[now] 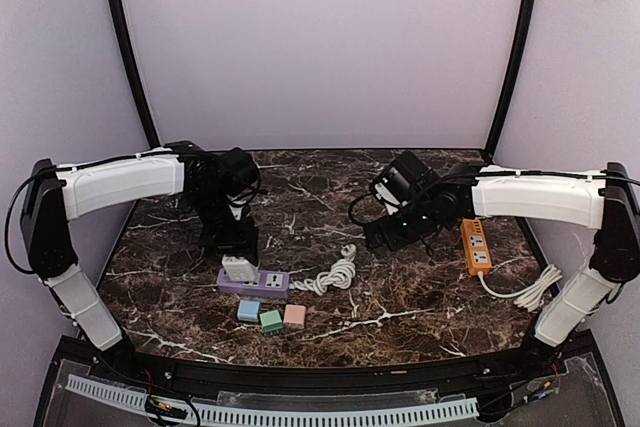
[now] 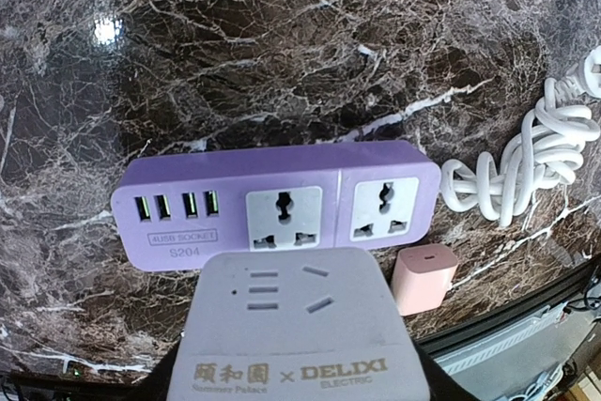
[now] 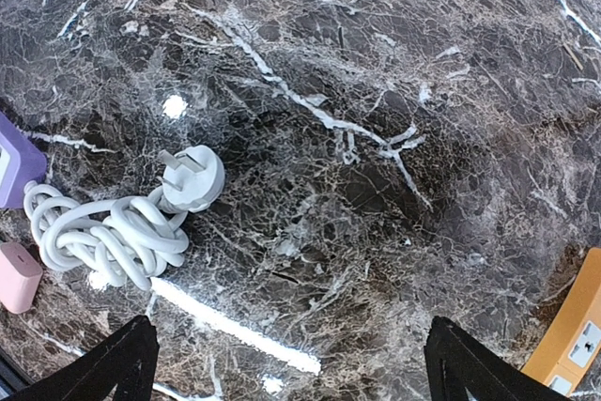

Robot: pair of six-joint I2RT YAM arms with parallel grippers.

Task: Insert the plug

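Presently, left gripper (image 1: 232, 247): black, two-fingered, closed on the adapter plug (image 2: 300, 335), a pale grey-white rectangular block of smooth matte plastic with rounded corners, slotted on its upper face and printed with a brand line along the near edge; the fingers themselves are mostly hidden behind the block in the left wrist view. The block hangs at the left end of the purple power strip (image 2: 282, 204), whether touching or just above I cannot tell. That strip is a long, glossy lilac bar, rounded at the ends, with four green-lit USB ports and two white universal socket plates. Just beside its near edge sits a pink cube (image 2: 424, 277), soft-cornered, with a blue cube (image 1: 248, 311) and a green cube (image 1: 271, 321) in the same row. At the strip's right end, a white cable (image 1: 335, 274) lies bundled in loose loops, ending in a round white wall plug (image 3: 192, 180) with flat metal prongs. Right gripper (image 3: 289, 345): empty, fingers spread wide, above bare table. Beyond it, an orange power strip (image 1: 476, 245), narrow and glossy, trails its own white cord (image 1: 525, 292). Table (image 1: 400, 307): dark brown polished marble, white-veined, reflective.
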